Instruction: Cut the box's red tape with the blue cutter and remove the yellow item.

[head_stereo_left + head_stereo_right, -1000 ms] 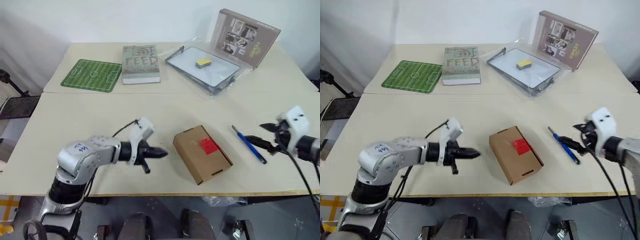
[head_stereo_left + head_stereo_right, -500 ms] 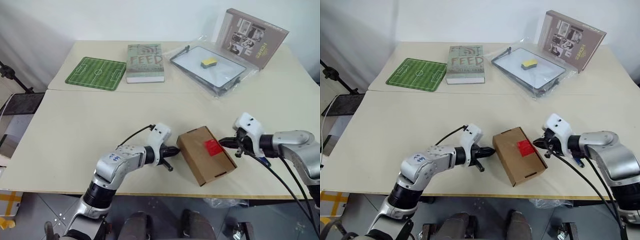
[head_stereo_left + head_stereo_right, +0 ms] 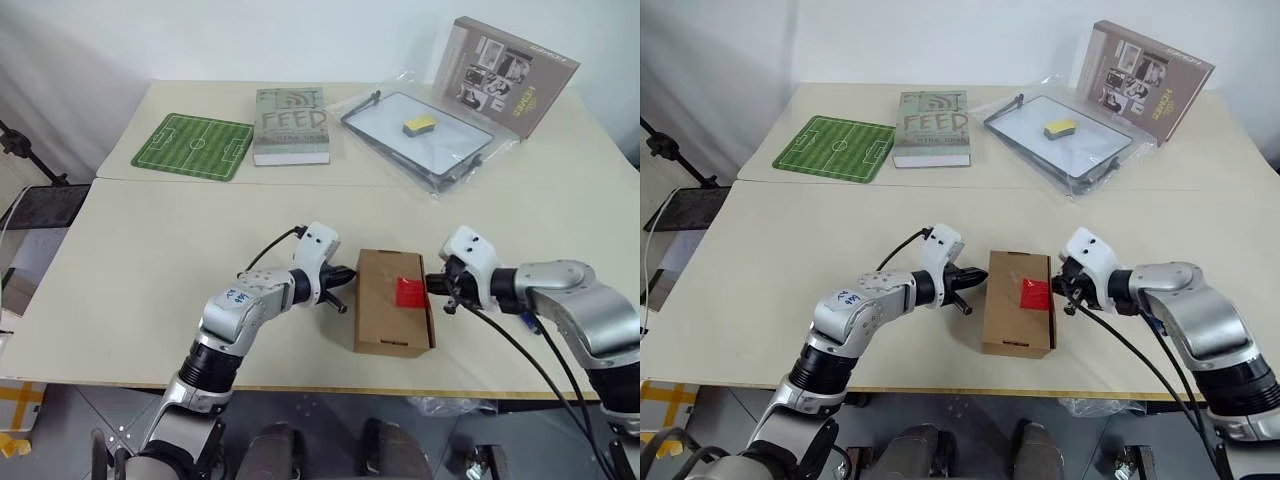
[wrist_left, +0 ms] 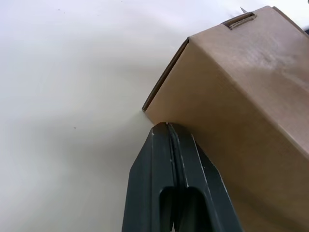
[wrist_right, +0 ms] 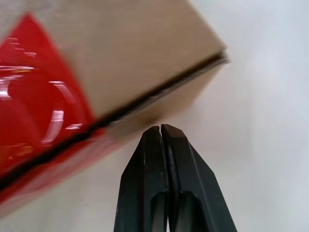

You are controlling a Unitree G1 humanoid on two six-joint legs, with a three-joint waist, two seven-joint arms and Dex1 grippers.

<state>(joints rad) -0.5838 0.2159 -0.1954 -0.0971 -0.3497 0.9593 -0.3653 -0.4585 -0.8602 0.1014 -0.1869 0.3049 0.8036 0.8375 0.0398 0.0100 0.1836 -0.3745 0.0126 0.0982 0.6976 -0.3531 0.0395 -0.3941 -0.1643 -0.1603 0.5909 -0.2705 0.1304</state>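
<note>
The brown cardboard box (image 3: 385,318) lies near the table's front edge, with the red tape (image 3: 410,292) on its top by the right side. My left gripper (image 3: 349,274) is shut and empty, its tip against the box's left wall (image 4: 251,96). Shut too, my right gripper (image 3: 431,285) has its tip at the box's right edge, just beside the red tape (image 5: 34,96). A short piece of the blue cutter (image 3: 527,321) shows on the table behind my right forearm. The yellow item is in plain view.
At the back stand a green football-pitch mat (image 3: 192,147), a book (image 3: 290,125), a bagged whiteboard tray (image 3: 420,140) with a small yellow sponge (image 3: 411,125), and a grey-brown picture box (image 3: 505,73). Bare tabletop lies left of the box.
My right gripper left the cutter, moved left to the box and shut. My left gripper came forward against the box. The box turned from slanted to square with the table edge.
</note>
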